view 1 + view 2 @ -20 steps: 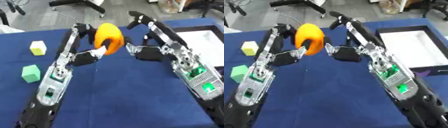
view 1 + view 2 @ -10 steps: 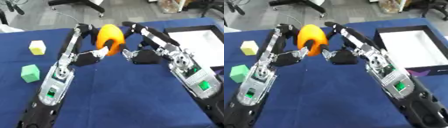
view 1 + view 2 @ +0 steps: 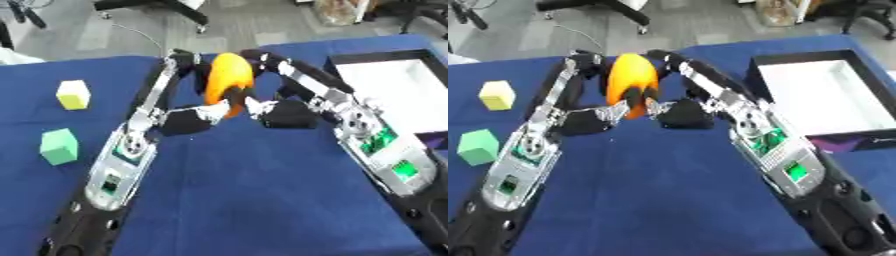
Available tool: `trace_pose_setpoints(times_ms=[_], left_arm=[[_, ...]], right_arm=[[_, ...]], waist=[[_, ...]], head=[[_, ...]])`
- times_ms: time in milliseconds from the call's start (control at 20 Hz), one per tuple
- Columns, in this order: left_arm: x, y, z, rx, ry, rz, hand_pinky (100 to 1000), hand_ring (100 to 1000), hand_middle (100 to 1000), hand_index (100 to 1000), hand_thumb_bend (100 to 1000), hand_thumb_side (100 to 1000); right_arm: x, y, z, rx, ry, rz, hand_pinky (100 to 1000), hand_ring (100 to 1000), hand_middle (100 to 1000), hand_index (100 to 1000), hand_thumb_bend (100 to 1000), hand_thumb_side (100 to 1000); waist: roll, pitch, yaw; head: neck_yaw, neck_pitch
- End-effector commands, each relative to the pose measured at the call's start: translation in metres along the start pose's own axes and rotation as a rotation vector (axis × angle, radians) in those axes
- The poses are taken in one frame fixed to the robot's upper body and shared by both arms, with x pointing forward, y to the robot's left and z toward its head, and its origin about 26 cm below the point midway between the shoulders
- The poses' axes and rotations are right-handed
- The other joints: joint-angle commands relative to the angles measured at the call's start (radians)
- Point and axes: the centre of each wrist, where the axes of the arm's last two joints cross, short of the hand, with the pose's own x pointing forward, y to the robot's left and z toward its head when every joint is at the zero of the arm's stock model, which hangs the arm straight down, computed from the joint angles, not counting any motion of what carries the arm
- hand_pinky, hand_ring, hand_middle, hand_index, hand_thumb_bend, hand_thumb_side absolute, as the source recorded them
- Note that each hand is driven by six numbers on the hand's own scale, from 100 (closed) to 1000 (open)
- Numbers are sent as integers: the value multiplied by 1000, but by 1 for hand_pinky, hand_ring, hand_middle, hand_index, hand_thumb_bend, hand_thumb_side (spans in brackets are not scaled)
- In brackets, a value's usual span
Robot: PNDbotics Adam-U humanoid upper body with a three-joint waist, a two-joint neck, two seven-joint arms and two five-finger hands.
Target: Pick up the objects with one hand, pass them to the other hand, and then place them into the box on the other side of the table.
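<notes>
— Blue cloth covers the whole table (image 3: 254, 200), right?

— Yes, and grey floor shows past its far edge.

— What is the biggest thing on it?

— A box (image 3: 824, 97) with black walls and a white inside. It sits at the right side of the table, well apart from the blocks.

— And the arms?

— Both reach in from the bottom and meet near the middle. The left hand (image 3: 197, 117) has its fingers curled round an orange ball-shaped thing (image 3: 227, 80) — it is held up above the cloth. The right hand (image 3: 276, 112) is right beside it, on its right, with fingers bent round the top and side of the orange thing. I think they touch it, but I cannot be sure.

— What else is there?

— A green block (image 3: 59, 146) lies near the left edge, and a yellow block (image 3: 73, 94) lies a bit farther back — the two are apart.
</notes>
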Motion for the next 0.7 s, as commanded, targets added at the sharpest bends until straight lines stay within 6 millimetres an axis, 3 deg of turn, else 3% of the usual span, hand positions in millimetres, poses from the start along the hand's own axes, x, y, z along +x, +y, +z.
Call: trace_pose_setpoints(times_ms=[50, 250, 700], left_arm=[[12, 0, -8, -33, -54, -10, 707, 415, 223, 453, 321, 187], [15, -2, -10, -60, -65, -13, 708, 416, 221, 453, 321, 191], [11, -4, -9, -52, -49, -19, 707, 415, 221, 453, 328, 186]], right_arm=[[6, -5, -2, 6, -22, 6, 304, 1000, 697, 1000, 100, 376], [6, -5, -2, 8, -30, -2, 293, 1000, 653, 983, 100, 240], [7, -7, -1, -68, -67, -15, 258, 969, 551, 692, 100, 300]], waist=[[-15, 5, -1], [-15, 6, -3], [-16, 10, -4]], head=[[-5, -3], [-6, -3], [-7, -3]])
